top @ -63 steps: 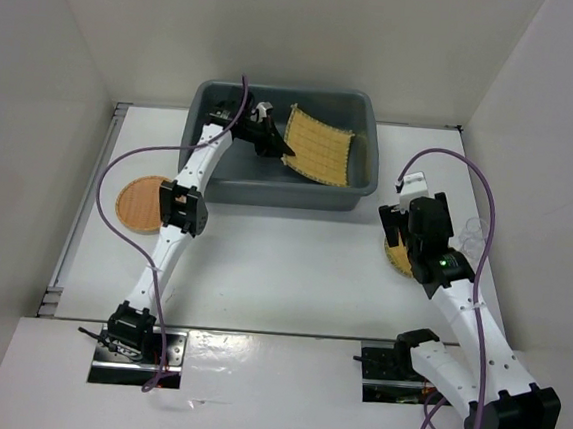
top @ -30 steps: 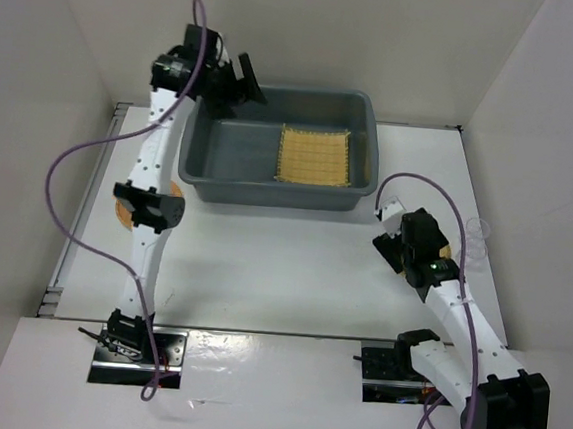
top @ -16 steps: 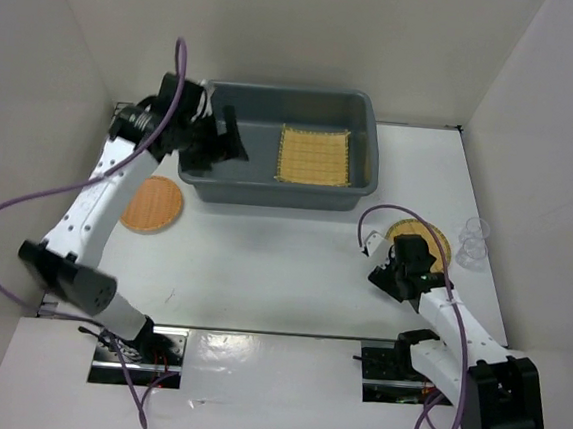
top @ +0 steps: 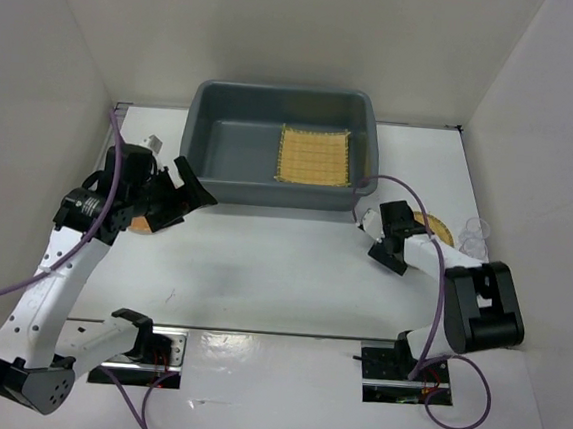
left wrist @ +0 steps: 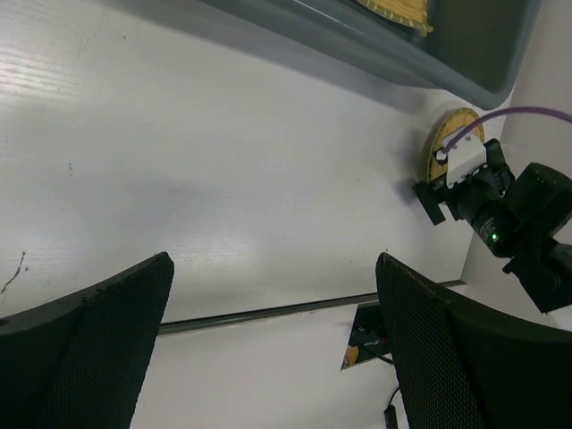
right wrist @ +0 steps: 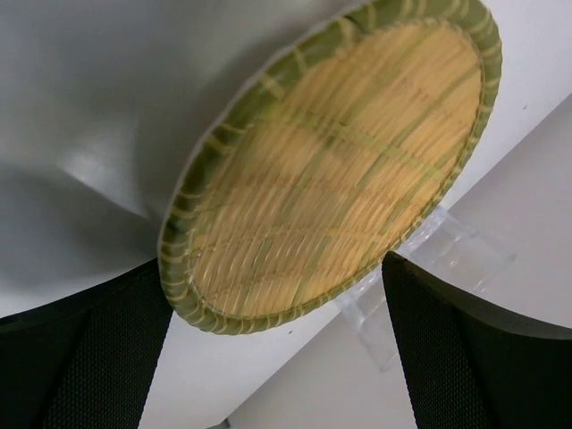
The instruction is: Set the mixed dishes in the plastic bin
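Right end effector point(right wrist: 275, 277) before flat disc point(right wrist: 331, 161)

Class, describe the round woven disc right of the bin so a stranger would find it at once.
Start at the large dark grey plastic bin at the back of the white table. Just off its front right corner lies the round pale-yellow woven disc. Unlike the square yellow slatted mat inside the bin, it is round, with a greenish rim.
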### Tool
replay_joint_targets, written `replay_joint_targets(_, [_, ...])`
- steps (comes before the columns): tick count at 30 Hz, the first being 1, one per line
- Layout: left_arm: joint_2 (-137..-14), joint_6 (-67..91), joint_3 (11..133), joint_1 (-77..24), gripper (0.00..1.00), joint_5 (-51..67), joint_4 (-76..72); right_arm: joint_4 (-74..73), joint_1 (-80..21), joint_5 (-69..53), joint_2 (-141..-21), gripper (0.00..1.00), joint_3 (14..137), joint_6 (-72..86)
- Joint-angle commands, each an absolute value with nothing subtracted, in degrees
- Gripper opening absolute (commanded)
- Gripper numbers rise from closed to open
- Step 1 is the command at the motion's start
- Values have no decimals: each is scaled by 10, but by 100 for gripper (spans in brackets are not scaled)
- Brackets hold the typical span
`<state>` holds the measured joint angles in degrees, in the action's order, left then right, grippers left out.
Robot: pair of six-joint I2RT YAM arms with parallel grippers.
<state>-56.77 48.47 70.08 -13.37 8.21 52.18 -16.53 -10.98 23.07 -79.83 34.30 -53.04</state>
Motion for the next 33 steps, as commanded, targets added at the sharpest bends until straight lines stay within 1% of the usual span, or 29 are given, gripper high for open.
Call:
replay_joint_targets(1, [-549,499,705,-128,100,86,512,-197,-105,183,-871,97,373,-492])
replay_joint_targets(5, [-520,506,700,-123,100,86,519,-197,-105,177,-877,97,379,-498])
replay_joint_targets(7, [-498,515,678,-123,100,86,524,-205,-105,171,-882,97,379,-498])
replay_joint_targets(11, [-461,545,653,-123,100,86,519,-226,-105,164,-888,86,379,-504])
replay_joint_targets(12, [-453,545,647,-123,100,86,519,-232,-105,157,-888,77,379,-504])
replay_joint_targets(14, [-447,550,647,-123,100,86,519,-238,-105,151,-888,67,384,-509])
replay_joint_targets(15, [-446,550,647,-123,100,86,519,-238,-105,145,-888,54,384,-509])
replay_joint_targets(17, [-446,550,647,-123,100,86,519,-238,-105,145,-888,41,384,-509])
replay_joint_targets(18, [-441,550,647,-123,100,86,519,-243,-105,140,-888,29,389,-509])
replay_joint_targets(20, [-441,550,647,-123,100,86,519,-243,-105,134,-893,18,389,-504])
replay_joint_targets(21, [-441,550,647,-123,100,86,524,-243,-105,134,-893,8,389,-504])
replay_joint_targets(22, [-435,555,647,-123,100,86,524,-243,-105,134,-893,2,389,-498])
replay_joint_targets(23, [-435,555,647,-123,100,86,524,-249,-105,128,-899,0,389,-492])
replay_joint_targets(26, [-423,555,642,-123,100,86,524,-266,-105,110,-899,0,395,-492])
replay_joint_targets(29, [-417,561,642,-123,100,86,530,-300,-117,84,-864,0,406,-487])
replay_joint_targets(33, [-411,561,636,-123,100,91,530,-360,-128,61,-776,0,441,-476])
